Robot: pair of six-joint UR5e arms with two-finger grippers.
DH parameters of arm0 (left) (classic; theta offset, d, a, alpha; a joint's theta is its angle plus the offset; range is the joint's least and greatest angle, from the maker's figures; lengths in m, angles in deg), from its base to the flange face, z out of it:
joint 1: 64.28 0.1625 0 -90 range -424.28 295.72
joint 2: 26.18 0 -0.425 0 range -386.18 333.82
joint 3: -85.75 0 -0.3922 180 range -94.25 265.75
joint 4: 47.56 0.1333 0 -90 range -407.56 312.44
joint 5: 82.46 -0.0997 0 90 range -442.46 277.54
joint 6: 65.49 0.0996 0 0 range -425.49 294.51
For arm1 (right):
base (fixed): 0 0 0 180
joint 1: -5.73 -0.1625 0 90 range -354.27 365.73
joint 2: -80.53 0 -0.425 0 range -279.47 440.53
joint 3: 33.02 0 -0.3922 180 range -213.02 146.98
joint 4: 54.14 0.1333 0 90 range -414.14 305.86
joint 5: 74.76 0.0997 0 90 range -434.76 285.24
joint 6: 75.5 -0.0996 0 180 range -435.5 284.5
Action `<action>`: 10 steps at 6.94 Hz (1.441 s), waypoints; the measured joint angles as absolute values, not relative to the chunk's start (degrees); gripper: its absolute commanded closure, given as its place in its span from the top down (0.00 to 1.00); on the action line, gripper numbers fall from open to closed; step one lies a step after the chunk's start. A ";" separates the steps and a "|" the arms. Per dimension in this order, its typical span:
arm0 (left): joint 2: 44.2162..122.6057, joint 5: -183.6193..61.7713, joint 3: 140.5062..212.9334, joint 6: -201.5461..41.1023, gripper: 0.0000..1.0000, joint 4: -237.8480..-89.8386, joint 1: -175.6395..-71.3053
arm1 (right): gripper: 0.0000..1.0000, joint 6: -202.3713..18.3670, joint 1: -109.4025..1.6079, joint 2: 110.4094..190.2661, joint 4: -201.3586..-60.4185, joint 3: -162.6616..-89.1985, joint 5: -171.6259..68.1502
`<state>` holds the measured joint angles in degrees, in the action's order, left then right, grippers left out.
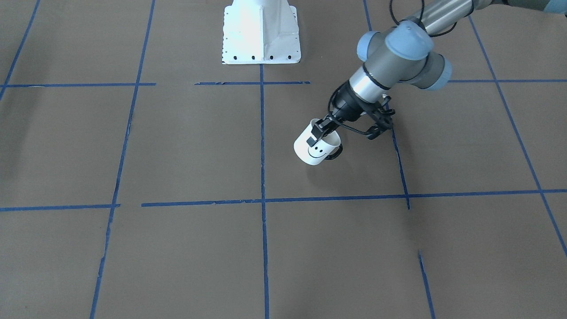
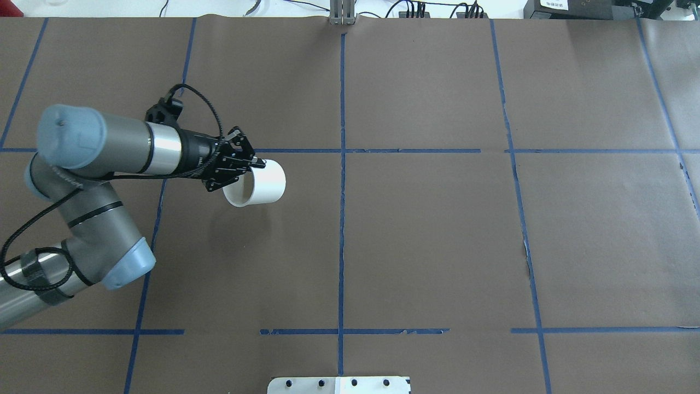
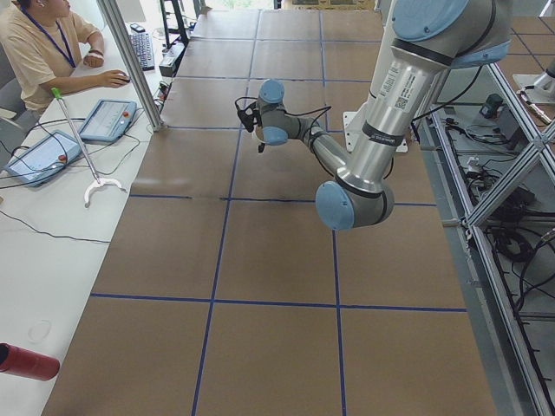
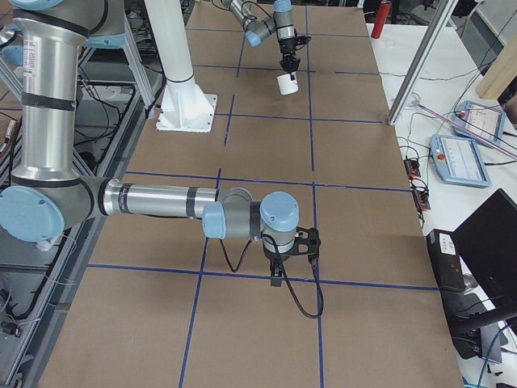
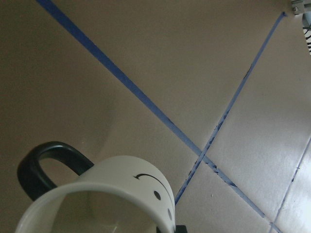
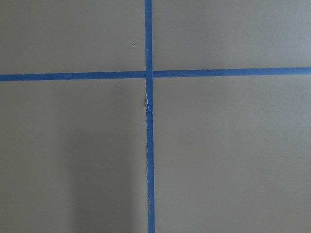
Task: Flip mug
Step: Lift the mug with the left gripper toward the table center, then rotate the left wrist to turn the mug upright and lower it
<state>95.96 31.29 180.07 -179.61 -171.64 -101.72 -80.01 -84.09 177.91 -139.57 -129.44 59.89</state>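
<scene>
The white mug [image 1: 315, 153] with a black smiley face and a black handle [image 1: 335, 153] hangs tilted a little above the brown table, its shadow beneath it. My left gripper [image 1: 316, 136] is shut on the mug's rim wall, one finger inside and one outside. In the overhead view the mug [image 2: 263, 183] points its open mouth toward the arm, with the gripper [image 2: 256, 163] at its upper rim. The left wrist view shows the mug [image 5: 116, 191] close up from its mouth. My right gripper [image 4: 277, 273] shows only in the exterior right view, low over the table; it is open.
The table is brown paper with a blue tape grid [image 2: 342, 219]. The white robot base plate [image 1: 261, 33] sits at the robot's edge. An operator [image 3: 39, 52] sits at a side desk with tablets. A red cylinder [image 3: 26, 361] lies on that side desk.
</scene>
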 measured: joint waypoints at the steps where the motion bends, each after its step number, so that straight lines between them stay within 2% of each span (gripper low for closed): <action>1: 102.99 31.39 178.55 -176.80 0.00 -158.43 -100.47 | 1.00 -80.05 -84.09 177.91 -139.57 -129.44 59.89; 4: 117.62 31.50 166.10 -175.07 0.00 -141.25 -98.46 | 1.00 -80.01 -84.09 177.91 -139.57 -129.44 59.89; 7: 124.63 31.58 157.41 -174.13 0.00 -134.12 -97.63 | 1.00 -79.99 -84.09 177.91 -139.57 -129.44 59.89; 10: 128.06 31.42 152.94 -173.03 0.00 -133.45 -96.70 | 1.00 -79.98 -84.09 177.91 -139.57 -129.44 59.89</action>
<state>128.06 31.42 152.94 -173.03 -133.45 -96.70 -79.98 -84.09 177.91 -139.57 -129.44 59.89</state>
